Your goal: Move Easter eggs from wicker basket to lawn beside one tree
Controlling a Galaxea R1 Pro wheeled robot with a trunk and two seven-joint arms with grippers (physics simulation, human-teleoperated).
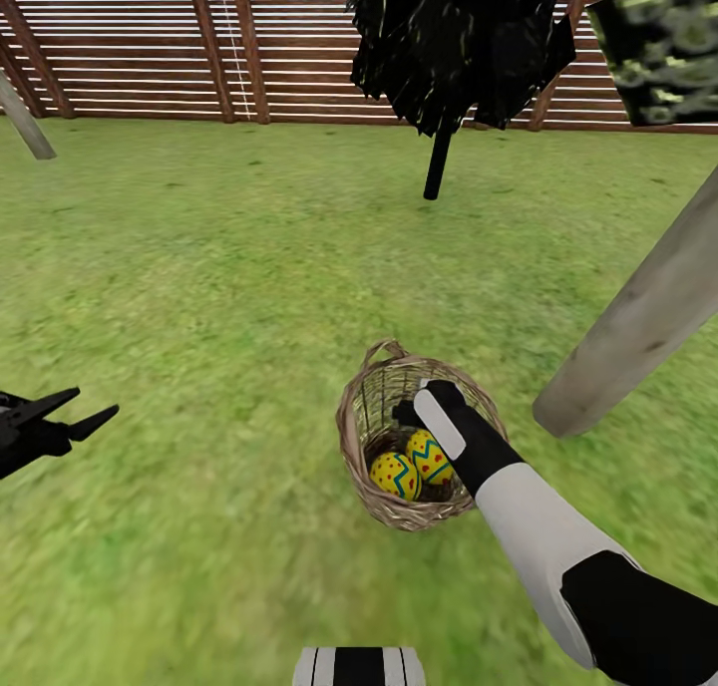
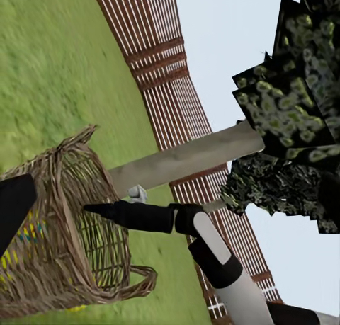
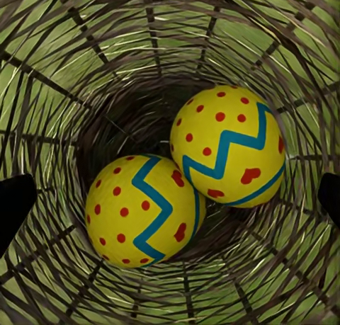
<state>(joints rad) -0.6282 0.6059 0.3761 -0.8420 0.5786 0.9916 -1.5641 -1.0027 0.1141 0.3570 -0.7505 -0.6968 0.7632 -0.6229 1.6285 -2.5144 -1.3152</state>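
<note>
While your right gripper [image 1: 407, 414] hangs over the mouth of the wicker basket [image 1: 361, 407], its two dark fingertips [image 3: 15, 206] sit wide apart at either edge of the right wrist view, clasping nothing and touching neither egg. Two Easter eggs lie at the basket's bottom, pressed against each other: the nearer-left egg [image 1: 395, 475] and the farther-right egg [image 1: 431, 455], both smooth, glossy yellow ovals with a blue zigzag band and red dots. From the head view you cannot tell whether a third egg is hidden under your forearm. The basket is round, brown, of open weave with grass showing through its gaps, and has a small loop handle [image 1: 385, 348] on its far rim. It stands on the short green lawn [image 1: 199, 267], near the thick, leaning, pale beige tree trunk [image 1: 638, 327] to its right. Your left gripper [image 1: 85, 412] hovers well to the left over the grass, its pointed black fingers spread and empty.
</note>
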